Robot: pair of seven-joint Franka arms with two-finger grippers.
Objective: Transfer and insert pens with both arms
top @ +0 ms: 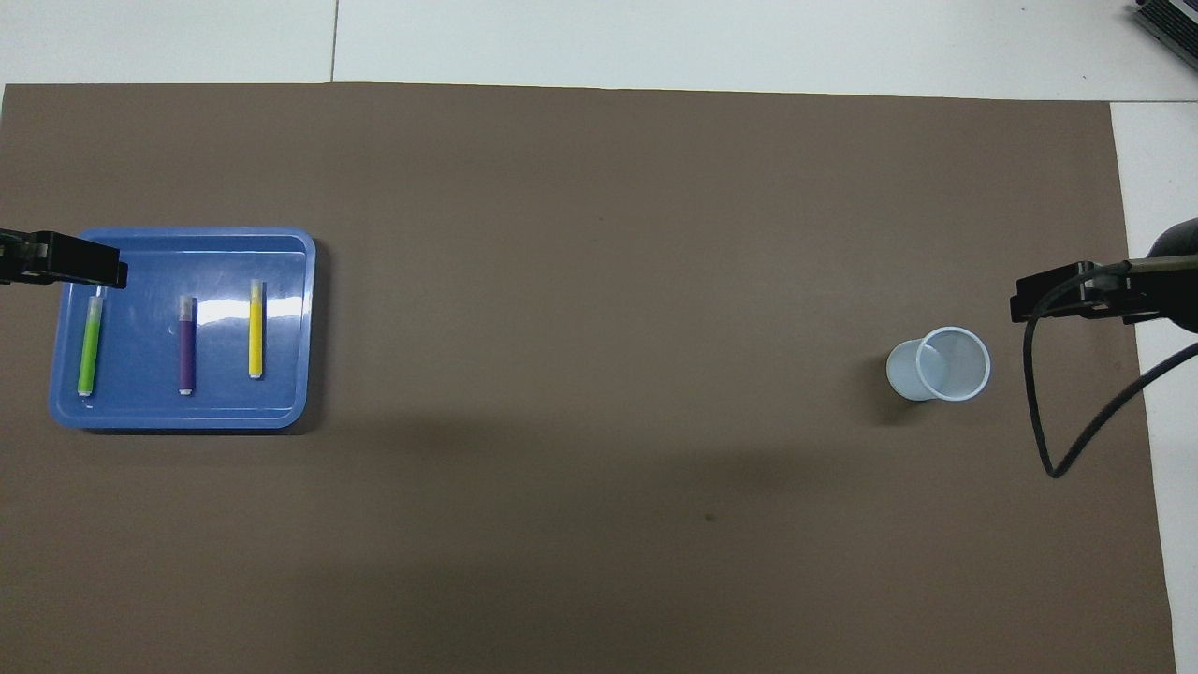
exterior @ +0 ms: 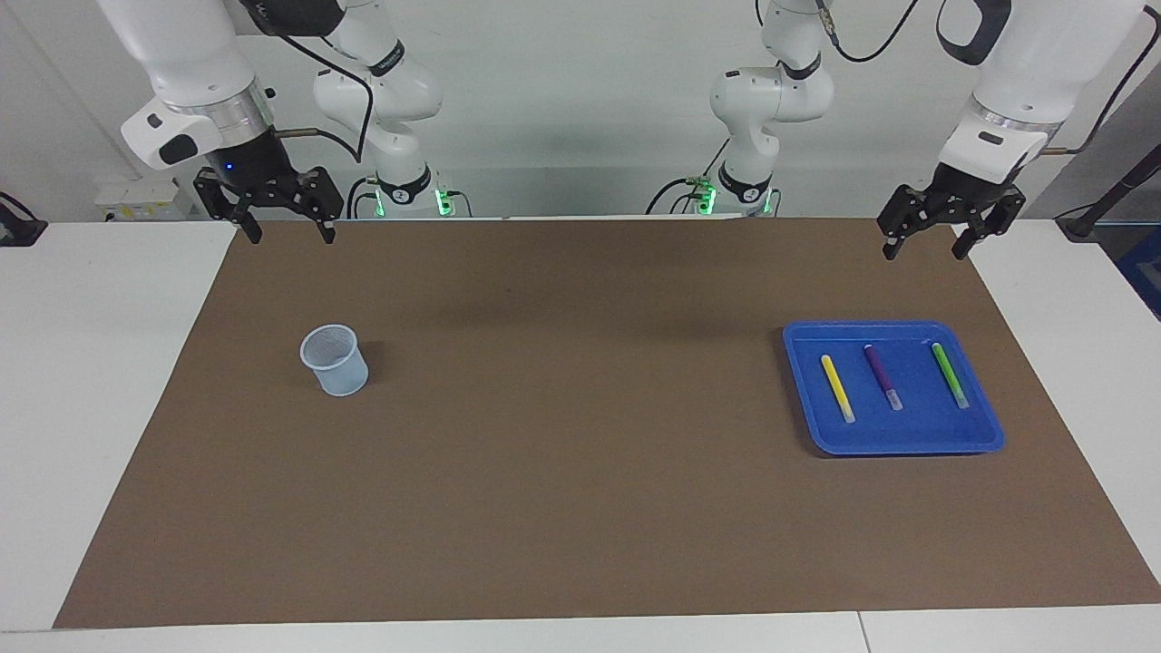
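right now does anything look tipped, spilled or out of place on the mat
Nothing stands out. The yellow pen, purple pen and green pen lie apart in the blue tray; the cup stands upright.

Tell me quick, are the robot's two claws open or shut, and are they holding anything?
Left gripper: open, holding nothing, up above the brown mat near the blue plastic tray.
Right gripper: open, holding nothing.

Mat (exterior: 580,508): brown, covers most of the white table (exterior: 91,363).
Tray (exterior: 907,442): blue, on mat, toward left arm's end.
Cup (exterior: 336,361): pale, upright, toward right arm's end.
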